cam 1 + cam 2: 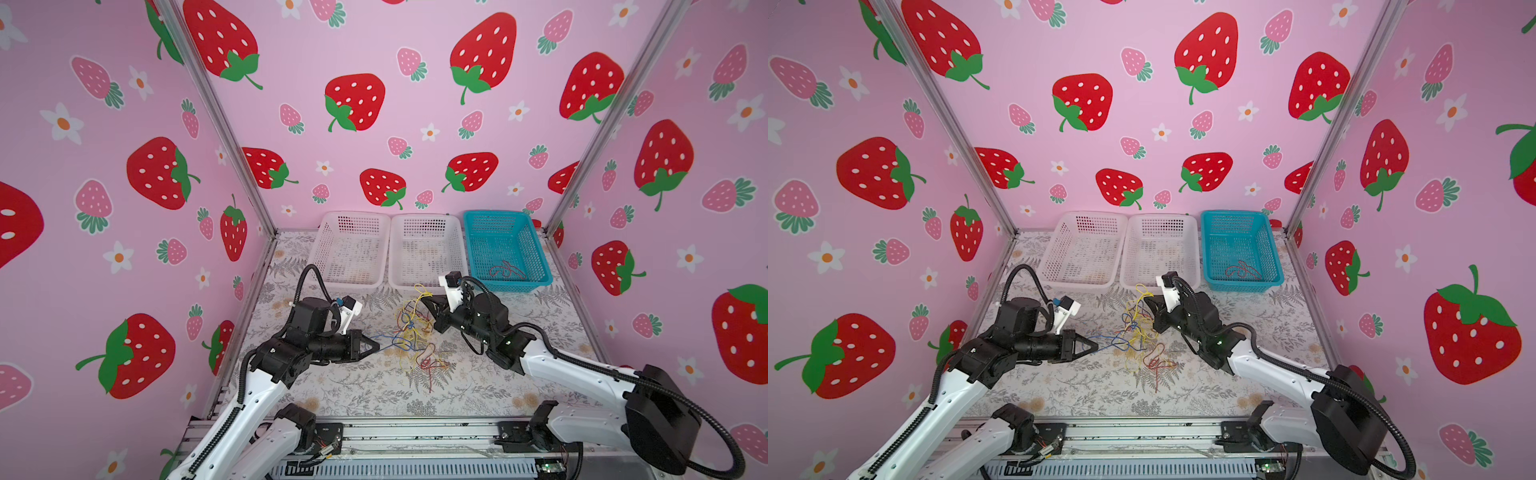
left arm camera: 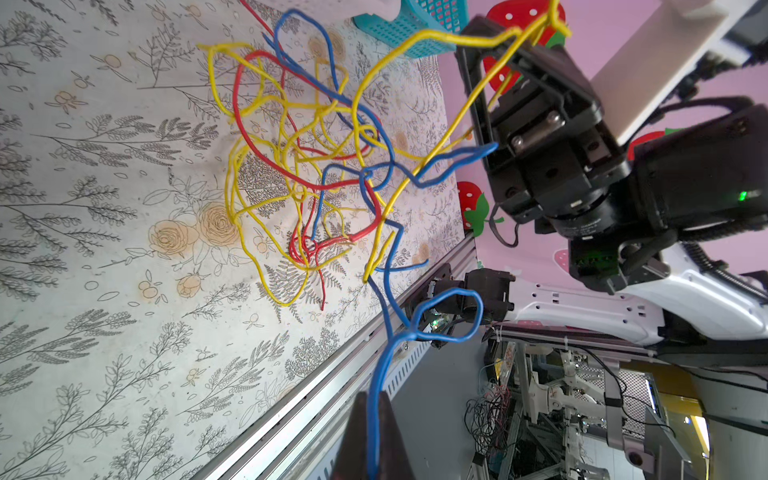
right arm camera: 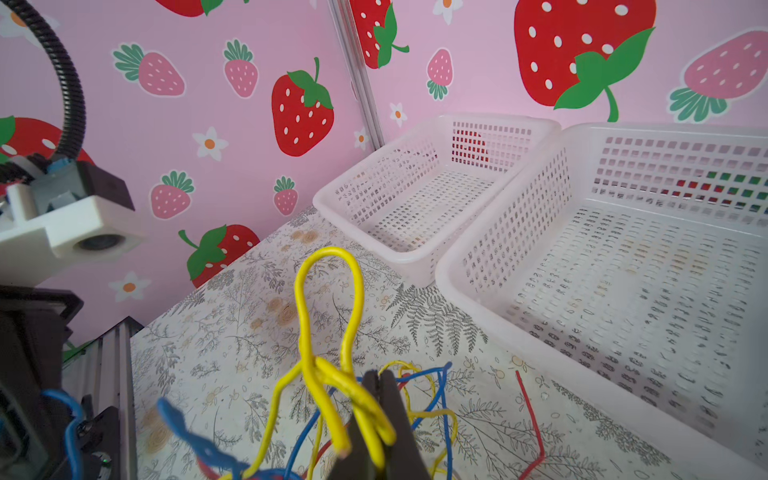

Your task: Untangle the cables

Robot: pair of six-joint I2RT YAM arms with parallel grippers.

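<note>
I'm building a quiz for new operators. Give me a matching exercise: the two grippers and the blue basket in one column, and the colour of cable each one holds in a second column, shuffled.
Column A
1. left gripper
2. right gripper
3. blue basket

Column B
a. red cable
b. blue cable
c. yellow cable

Pairs: 1-b, 2-c, 3-a. Both grippers are shut on their cable, and the red one lies inside the basket.

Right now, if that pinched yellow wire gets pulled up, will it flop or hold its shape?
Probably semi-stiff: the yellow wire holds an open loop beyond the right gripper. Likely light, being thin. It may drag the tangle along, being threaded through it.
</note>
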